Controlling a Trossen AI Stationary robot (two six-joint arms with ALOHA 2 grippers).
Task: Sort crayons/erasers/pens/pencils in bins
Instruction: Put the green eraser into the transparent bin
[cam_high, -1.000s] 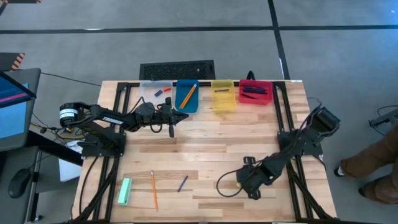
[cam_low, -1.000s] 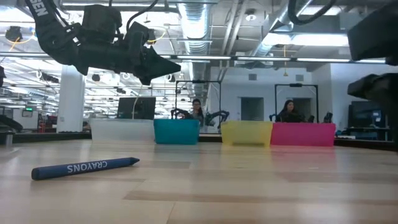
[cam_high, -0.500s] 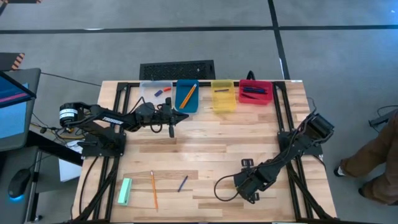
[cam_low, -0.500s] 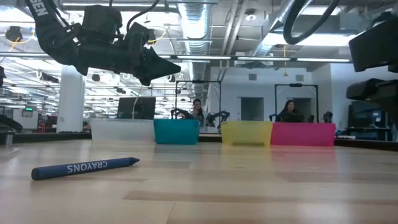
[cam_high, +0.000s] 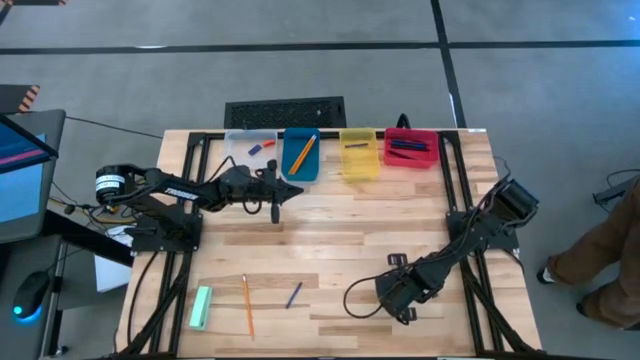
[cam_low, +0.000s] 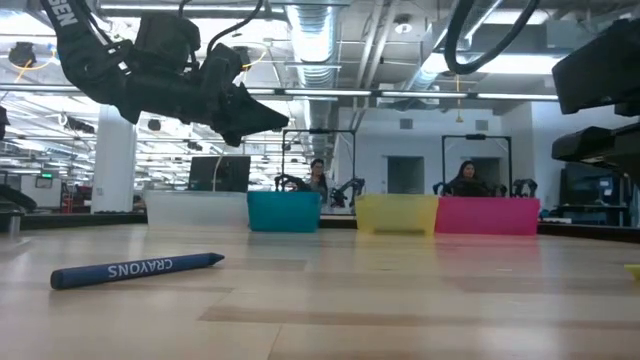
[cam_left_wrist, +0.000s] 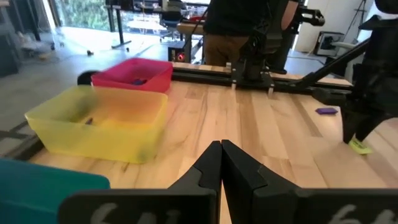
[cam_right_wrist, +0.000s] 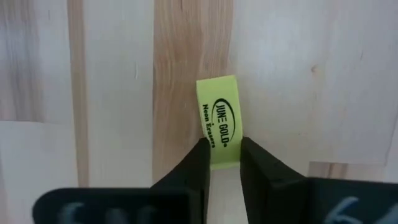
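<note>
Right claw (cam_right_wrist: 222, 163) sits low over the desk (cam_high: 400, 230), its two dark fingers (cam_right_wrist: 193, 165) nipped against the sides of a yellow eraser (cam_right_wrist: 219, 127), which lies flat on the boards between them; the fingers look to touch it, so I take the grip as made or all but made, though the eraser is not yet lifted. In the high view this claw (cam_high: 393, 296) is toward the near edge of the desk, well apart from the row of bins along the far edge. The step in hand, as I judge it, is picking up this eraser. The next move calls for a firm pinch, a straight lift, and a long carry across the desk to the clear bin (cam_high: 250, 146), which already holds small blocky pieces that look like erasers. The eraser's long axis runs along the line of the fingers, pointing straight away from the wrist and roughly along the wood grain, with its printed face up. Left claw (cam_left_wrist: 221, 163) hangs shut and empty above the desk just in front of the blue bin (cam_high: 300, 155). Farther from the right claw, toward the left near corner, lie a blue crayon (cam_low: 137, 269), an orange pencil (cam_high: 246, 305) and a green block (cam_high: 201, 307), not yet sorted.
</note>
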